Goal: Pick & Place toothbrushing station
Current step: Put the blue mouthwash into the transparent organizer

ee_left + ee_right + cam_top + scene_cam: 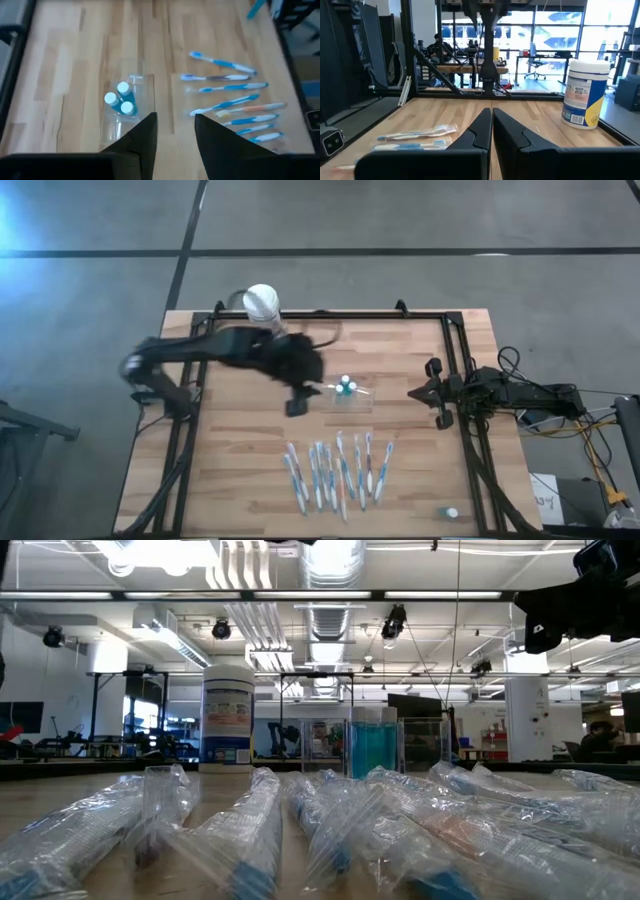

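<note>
the toothbrushing station (pixel 345 393) — a small, see-through, colourless plastic holder with three little white-capped blue tubes standing in it — sits near the middle of the light wooden table (pixel 240 480), between the tall white-lidded round canister with a blue label (pixel 262 303) and the row of plastic-wrapped blue and white toothbrushes (pixel 338 470).

the left gripper (pixel 296 406) hangs high above the table, fingers apart by a narrow gap and holding nothing; in its wrist view the holder (pixel 122 107) lies far below the fingertips and to their left. the right gripper (pixel 425 393) waits at the table's right edge, well apart, its fingers closed together on nothing.

the holder looks light, stiff and thin-walled, probably slick and likely to skid or tip if nudged from one side. the tubes seem loose, so it should stay upright. a sensible hold is across one clear wall or a narrow end — below the caps, squeezed gently.
</note>
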### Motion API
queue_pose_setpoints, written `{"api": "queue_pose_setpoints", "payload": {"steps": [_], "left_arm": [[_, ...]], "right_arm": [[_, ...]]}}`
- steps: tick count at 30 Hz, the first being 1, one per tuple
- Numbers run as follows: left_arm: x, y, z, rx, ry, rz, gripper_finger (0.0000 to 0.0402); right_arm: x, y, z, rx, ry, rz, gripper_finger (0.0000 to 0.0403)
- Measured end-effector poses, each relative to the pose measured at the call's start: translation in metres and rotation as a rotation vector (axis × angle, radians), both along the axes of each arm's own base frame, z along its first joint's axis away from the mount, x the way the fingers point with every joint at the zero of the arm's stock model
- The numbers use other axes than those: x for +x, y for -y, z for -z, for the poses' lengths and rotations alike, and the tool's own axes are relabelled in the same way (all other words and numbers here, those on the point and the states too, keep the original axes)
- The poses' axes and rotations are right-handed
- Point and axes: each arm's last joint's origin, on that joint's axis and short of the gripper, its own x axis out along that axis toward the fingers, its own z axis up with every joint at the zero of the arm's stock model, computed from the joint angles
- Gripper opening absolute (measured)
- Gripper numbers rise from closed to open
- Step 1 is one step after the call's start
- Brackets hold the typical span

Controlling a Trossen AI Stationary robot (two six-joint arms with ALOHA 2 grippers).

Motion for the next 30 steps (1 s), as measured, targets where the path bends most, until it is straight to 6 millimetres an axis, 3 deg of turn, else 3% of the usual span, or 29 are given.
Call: {"api": "queue_pose_setpoints", "payload": {"steps": [4,10,14,21,30], "left_arm": [[-0.056,0.008,0.017,-0.001,0.188,-0.068,0.0098],[-0.12,0.01,0.097,-0.129,0.448,-0.092,0.0014],[-0.155,0.007,0.134,-0.126,0.631,-0.099,0.0009],[-0.192,0.001,0.177,-0.093,0.862,-0.089,0.0005],[-0.208,-0.002,0.225,-0.073,0.88,-0.107,0.0004]], "right_arm": [[0.0,0.0,0.0,0.0,0.0,0.0,0.0011],[0.0,0.0,0.0,-0.001,0.0,0.0,0.0011],[0.0,0.0,0.0,-0.004,0.001,0.001,0.0011],[0.0,0.0,0.0,-0.009,0.003,0.004,0.0011],[0.0,0.0,-0.001,0.04,0.011,-0.001,0.0011]]}}
